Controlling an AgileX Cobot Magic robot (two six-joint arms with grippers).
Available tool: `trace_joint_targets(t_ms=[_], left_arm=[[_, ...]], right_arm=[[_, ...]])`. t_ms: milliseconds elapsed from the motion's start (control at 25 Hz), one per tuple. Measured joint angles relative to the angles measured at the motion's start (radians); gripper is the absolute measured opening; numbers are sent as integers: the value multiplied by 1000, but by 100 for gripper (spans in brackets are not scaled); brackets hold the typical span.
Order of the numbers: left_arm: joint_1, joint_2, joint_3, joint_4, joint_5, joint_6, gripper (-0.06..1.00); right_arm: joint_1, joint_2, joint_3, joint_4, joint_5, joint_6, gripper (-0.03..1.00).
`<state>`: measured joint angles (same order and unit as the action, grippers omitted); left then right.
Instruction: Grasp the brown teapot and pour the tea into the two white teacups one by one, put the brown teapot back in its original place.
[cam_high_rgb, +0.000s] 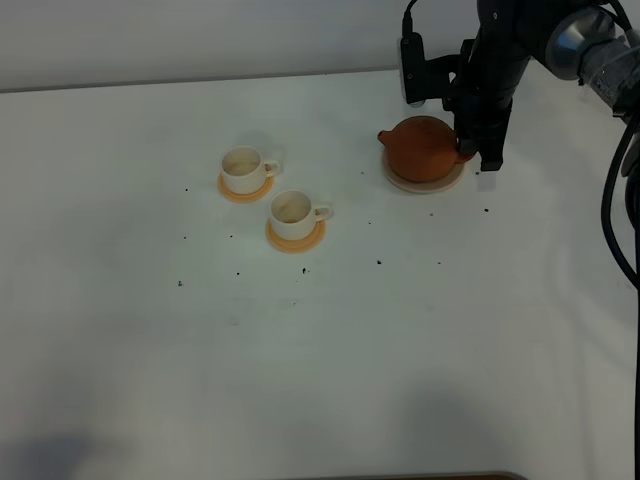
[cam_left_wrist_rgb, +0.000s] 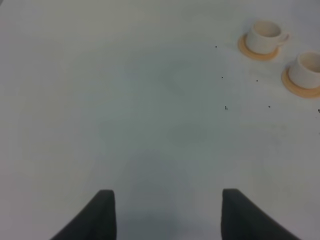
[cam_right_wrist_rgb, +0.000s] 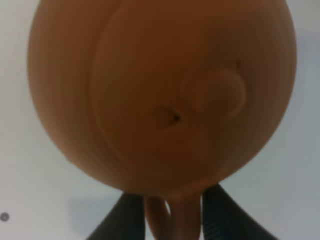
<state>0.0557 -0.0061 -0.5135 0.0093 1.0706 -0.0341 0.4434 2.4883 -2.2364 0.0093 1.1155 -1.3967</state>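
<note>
Teapot: your teapot (cam_high_rgb: 425, 148) sits upright on the saucer (cam_high_rgb: 428, 188), lid on, at the back right of the counter (cam_high_rgb: 400, 350).
Spout: the spout (cam_high_rgb: 384, 136) points left, toward the side where the cups stand.
Handle: the handle (cam_right_wrist_rgb: 172, 217) is on the opposite side, under your right arm.
Right gripper: your right gripper (cam_high_rgb: 480, 157) is down at the handle side of the teapot. Its fingers (cam_right_wrist_rgb: 125, 220) flank the loop, one on each side and close against it. You cannot tell whether they pinch it or only stand just beside it.
Lid: in the right wrist view the teapot (cam_right_wrist_rgb: 160, 90) fills the picture, blurred, with the knob (cam_right_wrist_rgb: 217, 92) on top.
Cups: the back cup (cam_high_rgb: 243, 168) and the front cup (cam_high_rgb: 293, 212) stand well apart from the teapot, to its left. They are near each other without touching, and their handles point right.
Coasters: each cup sits on its own orange coaster, the back coaster (cam_high_rgb: 232, 193) and the front coaster (cam_high_rgb: 296, 243).
Left gripper: your left gripper (cam_left_wrist_rgb: 167, 215) hangs over bare counter with its fingers (cam_left_wrist_rgb: 102, 215) wide apart and nothing between them. The back cup (cam_left_wrist_rgb: 265, 35) and front cup (cam_left_wrist_rgb: 307, 69) show well away from it.
Specks: small dark specks (cam_high_rgb: 379, 262) lie scattered on the counter between the cups and the teapot.
</note>
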Motion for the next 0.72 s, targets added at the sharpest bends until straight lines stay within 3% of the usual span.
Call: trace_joint_targets(t_ms=[720], left_arm=[[0,0,0,0,0,1,47]], right_arm=[[10,-6,-2,-19,4,-1,24]])
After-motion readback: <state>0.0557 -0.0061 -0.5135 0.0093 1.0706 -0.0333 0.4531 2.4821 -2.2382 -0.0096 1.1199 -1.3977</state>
